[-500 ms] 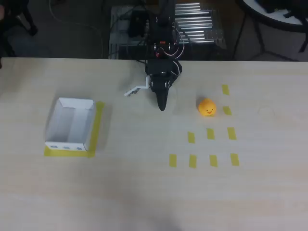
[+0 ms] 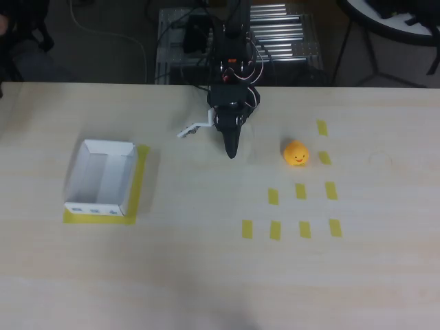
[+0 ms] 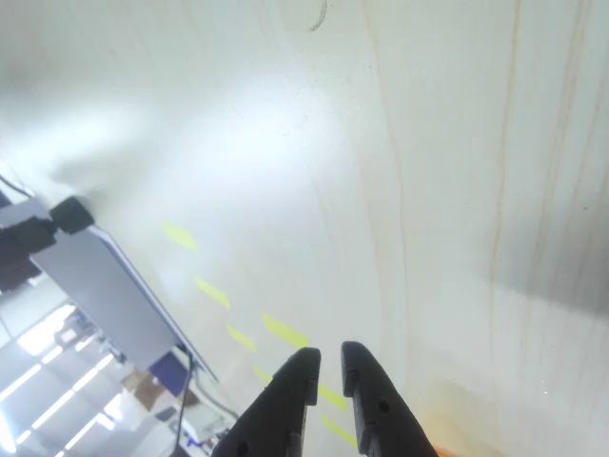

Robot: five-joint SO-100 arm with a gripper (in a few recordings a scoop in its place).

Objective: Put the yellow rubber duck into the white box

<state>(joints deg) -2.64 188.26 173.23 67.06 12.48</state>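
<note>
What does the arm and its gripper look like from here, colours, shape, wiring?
In the overhead view the arm is black, a blocky stack of motor housings with thin red and white wires looping around them. The gripper narrows to a dark pointed tip, and a small white bracket-like piece sticks out to its picture-left. In the wrist view its two black fingers are tapered, with small round holes.

The overhead view is evenly lit and a little soft, with a dim smudge of shadow along the near edge of the worktop [image 2: 206,275]. In the wrist view strong white glare washes out the worktop's left part, and the dark fingertips [image 3: 295,381] look fairly sharp.
</note>
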